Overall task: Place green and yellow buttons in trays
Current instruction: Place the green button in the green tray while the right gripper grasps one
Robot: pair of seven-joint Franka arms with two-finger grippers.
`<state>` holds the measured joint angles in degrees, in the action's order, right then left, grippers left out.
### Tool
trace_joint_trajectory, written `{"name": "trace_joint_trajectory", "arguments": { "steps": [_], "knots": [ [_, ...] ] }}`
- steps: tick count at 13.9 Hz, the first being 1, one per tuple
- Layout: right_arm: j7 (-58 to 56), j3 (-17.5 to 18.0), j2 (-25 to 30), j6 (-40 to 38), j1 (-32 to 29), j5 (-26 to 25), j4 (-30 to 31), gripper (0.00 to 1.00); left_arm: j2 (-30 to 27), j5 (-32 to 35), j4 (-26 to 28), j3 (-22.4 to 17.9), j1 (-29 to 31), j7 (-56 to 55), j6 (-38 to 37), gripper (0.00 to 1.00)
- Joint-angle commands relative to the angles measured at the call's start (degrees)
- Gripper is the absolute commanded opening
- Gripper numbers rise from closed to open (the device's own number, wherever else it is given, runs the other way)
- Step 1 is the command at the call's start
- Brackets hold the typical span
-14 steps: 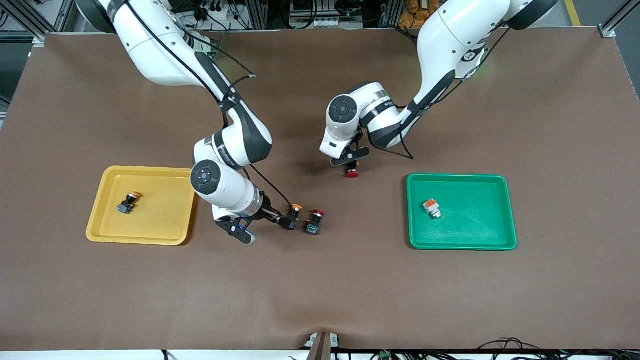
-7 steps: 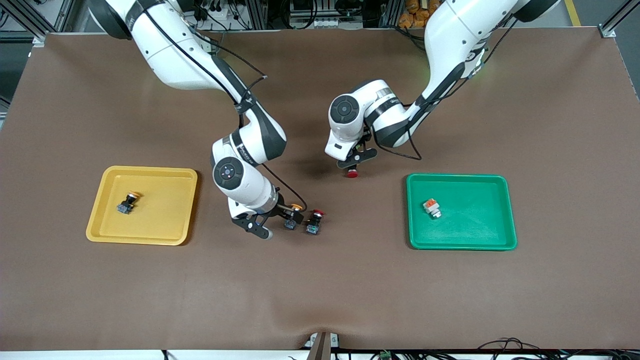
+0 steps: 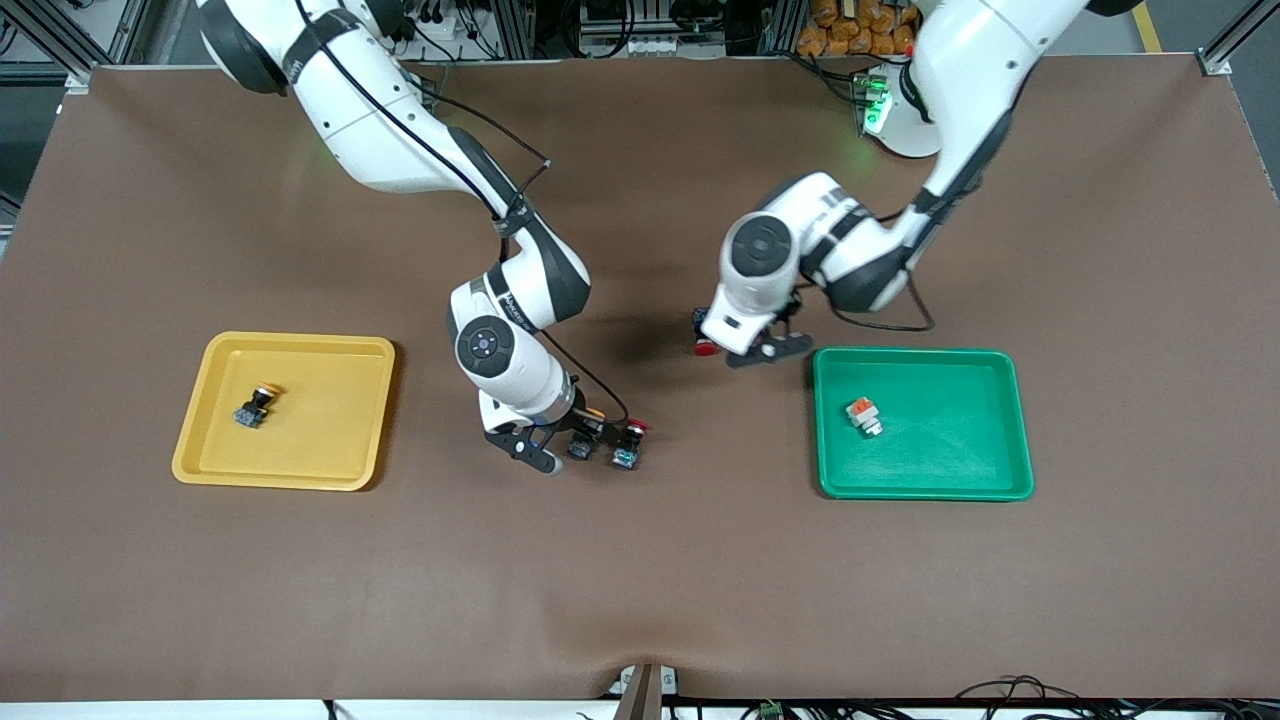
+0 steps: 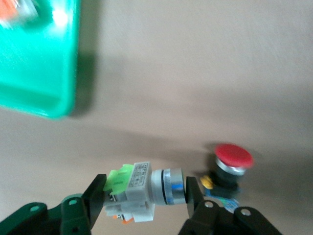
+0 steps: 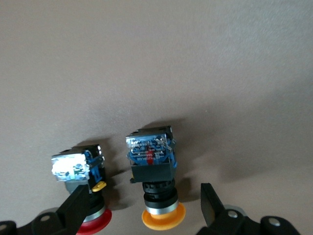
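While left gripper (image 4: pixel 142 196) clamps white button (image 4: pixel 142 188), green tray (image 4: pixel 39 63) rim lies near.

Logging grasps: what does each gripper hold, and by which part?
The left gripper holds a white green-tipped button end to end. The right gripper, open around a yellow button, holds nothing.

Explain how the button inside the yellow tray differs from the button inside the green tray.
The button in the yellow tray has a yellow-orange cap on a dark body; the button in the green tray has a white body with an orange block. The first sits toward the right arm's end of the table, the second toward the left arm's end. Both are small, lie alone in their trays, and neither gripper touches them.
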<state>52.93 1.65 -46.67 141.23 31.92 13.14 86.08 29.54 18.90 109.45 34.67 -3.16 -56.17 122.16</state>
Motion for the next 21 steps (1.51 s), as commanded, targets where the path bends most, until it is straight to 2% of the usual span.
{"name": "trace_joint_trajectory", "arguments": {
  "steps": [1,4,7,8,9,10,11,15,16,17,18,19,20,21],
  "knots": [
    [1.7,-1.2,-1.5,0.4,1.2,-1.6,-1.2,1.0,-0.8,1.1,0.6,0.7,7.6,10.1,-0.2,0.02],
    [1.7,-1.4,-2.3,1.8,1.7,-3.1,-1.0,1.0,2.1,3.1,-2.8,0.3,13.1,17.4,0.4,0.04],
    [1.7,-1.4,-2.3,1.8,1.7,-4.7,-1.0,1.0,2.0,5.7,-3.5,0.2,16.1,21.0,0.2,0.04],
    [1.7,-1.4,-2.3,1.8,1.7,-5.6,-1.0,0.79,2.7,6.4,-3.5,0.0,17.1,22.2,0.5,0.04],
    [1.7,-1.4,-2.3,1.8,1.6,-6.3,-1.0,0.46,4.3,9.2,-3.6,-0.4,18.4,22.6,1.3,0.04],
    [1.7,-1.4,-2.3,1.8,1.6,-6.4,-1.0,0.03,5.3,13.0,-3.5,-0.4,19.8,22.7,2.5,0.05],
    [1.7,-1.4,-2.3,1.8,1.6,-6.5,-1.1,0.0,6.1,15.2,-3.6,-0.4,21.1,22.8,2.9,0.05],
    [1.0,-1.7,0.0,0.5,0.3,-6.4,-1.1,0.0,7.8,15.6,-3.9,-0.4,22.1,23.5,4.2,0.08],
    [0.9,-1.7,1.4,-1.7,-0.4,-6.4,-1.2,0.0,8.7,15.6,-4.2,-0.4,22.5,23.5,5.2,0.13],
    [0.4,-1.7,3.4,-4.5,-1.6,-6.3,-1.4,0.0,9.4,15.6,-4.4,-0.4,23.4,23.6,6.0,0.27],
    [-0.3,-1.6,5.4,-7.2,-3.4,-6.0,-1.5,0.0,9.7,15.6,-4.7,-0.4,24.4,24.1,6.2,0.49],
    [-2.3,-1.3,7.7,-10.7,-5.4,-5.7,-1.4,0.0,9.6,15.4,-4.9,-0.4,24.7,24.6,6.2,0.87],
    [-5.3,-1.2,9.7,-14.5,-7.0,-5.5,-1.4,0.0,9.2,14.8,-5.0,-0.4,25.0,24.6,6.2,1.0],
    [-8.3,-1.2,11.6,-18.2,-8.9,-5.4,-1.4,0.0,8.8,14.8,-5.0,-0.3,25.0,24.6,6.2,1.0]
  ]
}}
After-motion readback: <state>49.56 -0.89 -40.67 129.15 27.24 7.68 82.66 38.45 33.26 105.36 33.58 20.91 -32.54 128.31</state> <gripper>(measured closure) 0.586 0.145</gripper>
